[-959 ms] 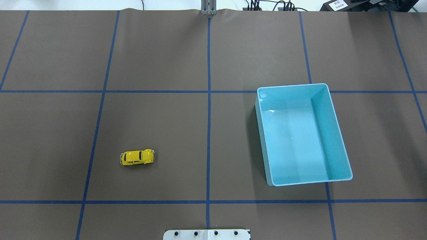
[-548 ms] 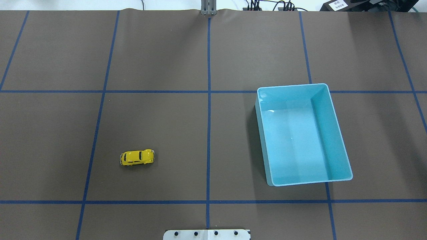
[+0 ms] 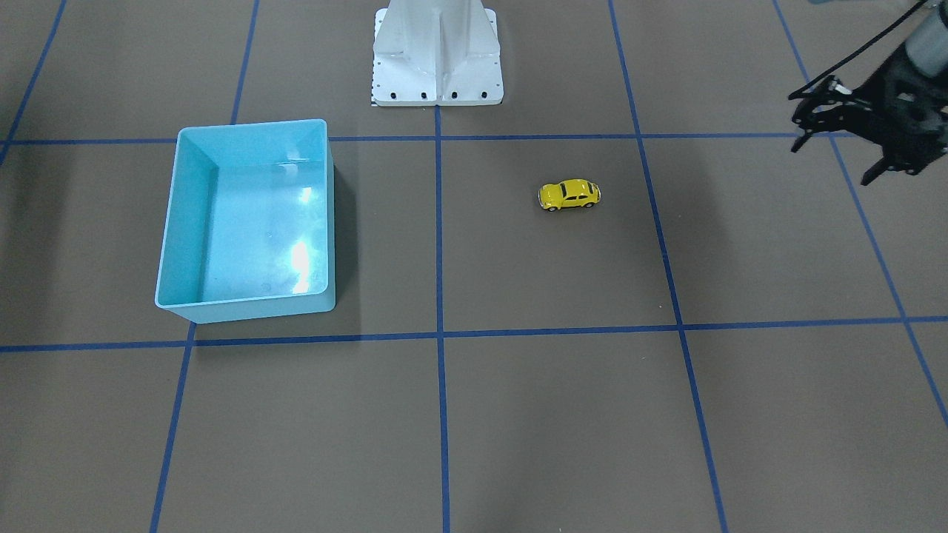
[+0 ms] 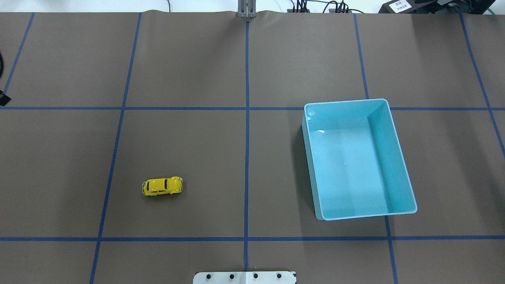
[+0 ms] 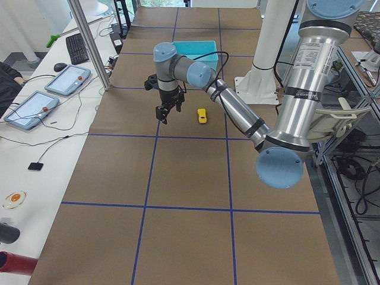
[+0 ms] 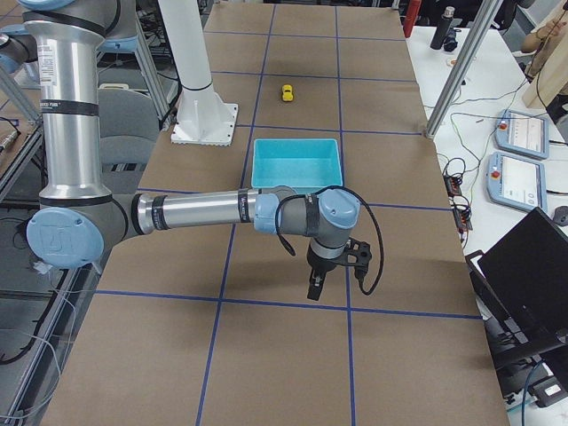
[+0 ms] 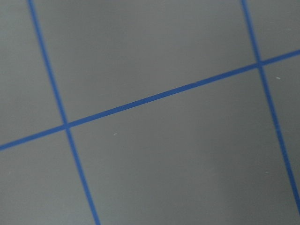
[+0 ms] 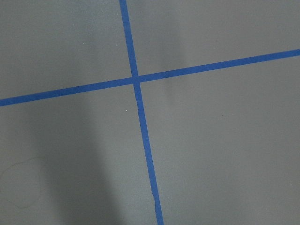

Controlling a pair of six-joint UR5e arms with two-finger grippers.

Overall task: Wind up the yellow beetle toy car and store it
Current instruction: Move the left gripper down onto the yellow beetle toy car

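The yellow beetle toy car (image 4: pixel 162 186) stands on its wheels on the brown mat, alone, in the left half of the overhead view; it also shows in the front view (image 3: pixel 569 195) and the left view (image 5: pixel 202 115). The empty light blue bin (image 4: pixel 347 101) sits to the right. My left gripper (image 3: pixel 829 164) hovers open and empty, well away from the car towards the table's left end. My right gripper (image 6: pixel 315 288) shows only in the right side view, past the bin; it is open. Both wrist views show only mat and blue tape.
The robot's white base plate (image 3: pixel 437 59) stands at the near middle edge. Blue tape lines cross the mat. A metal post (image 5: pixel 89 41) and a side table with tablets (image 5: pixel 35 107) stand beyond the far edge.
A dark edge of my left gripper has come into the overhead view at the left border. The car and the bin have not moved.
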